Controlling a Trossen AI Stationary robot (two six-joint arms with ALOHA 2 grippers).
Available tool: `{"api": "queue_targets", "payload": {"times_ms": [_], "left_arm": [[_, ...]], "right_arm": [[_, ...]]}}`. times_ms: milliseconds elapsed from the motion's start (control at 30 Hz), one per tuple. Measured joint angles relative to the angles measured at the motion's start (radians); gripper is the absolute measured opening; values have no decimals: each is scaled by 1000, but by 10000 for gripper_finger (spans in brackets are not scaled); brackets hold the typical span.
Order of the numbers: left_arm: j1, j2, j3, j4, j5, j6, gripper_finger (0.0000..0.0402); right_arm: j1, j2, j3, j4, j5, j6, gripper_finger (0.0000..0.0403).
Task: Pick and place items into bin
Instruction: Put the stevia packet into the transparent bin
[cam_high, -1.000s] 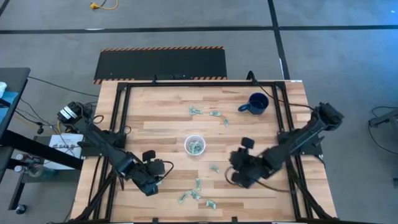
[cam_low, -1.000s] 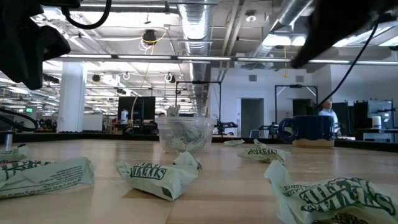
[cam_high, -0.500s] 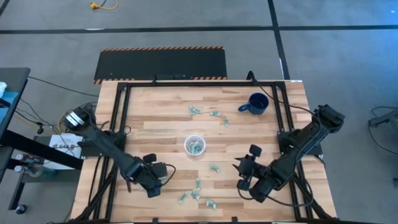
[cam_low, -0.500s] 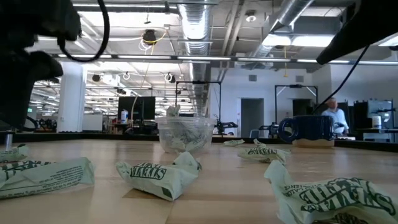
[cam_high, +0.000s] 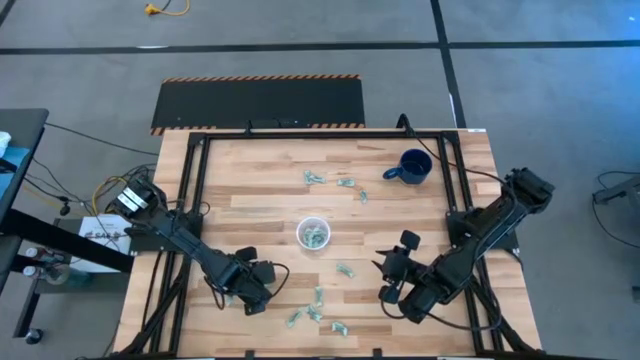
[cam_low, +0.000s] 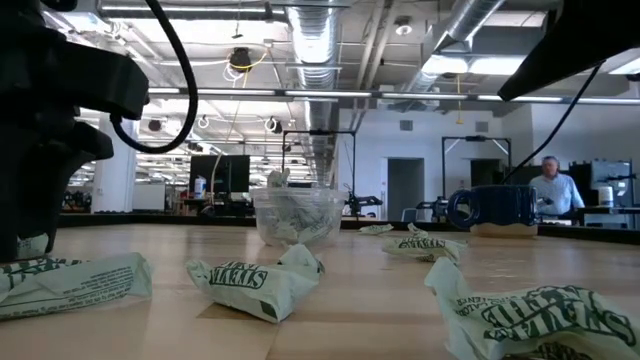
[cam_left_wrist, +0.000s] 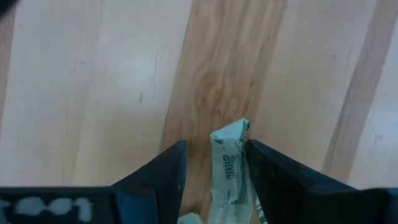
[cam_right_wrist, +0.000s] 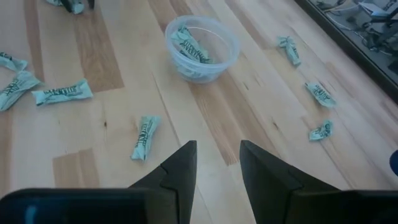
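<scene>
Wrapper (cam_left_wrist: 231, 165) lies between the left gripper's (cam_left_wrist: 214, 180) spread fingers, unclamped; next they must close. Right gripper's (cam_right_wrist: 217, 165) fingers stand apart, empty.

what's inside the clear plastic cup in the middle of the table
The cup holds a few crinkled green-and-white wrappers. How many cannot be told, since they overlap and cover each other.

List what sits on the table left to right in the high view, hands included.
Left hand → wrappers by the near edge → plastic cup → lone wrapper → right hand → blue mug.
</scene>
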Motion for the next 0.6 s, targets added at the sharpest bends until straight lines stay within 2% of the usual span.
{"api": "queue_targets", "payload": {"times_ms": [333,600], "left_arm": [[9,-2,-1,-2,-21,35,151],[11,-1,-2,0,-47,59,58]], "right_arm": [[0,0,1,1,23,0,118],[0,0,1,3,26,0,118]]}}
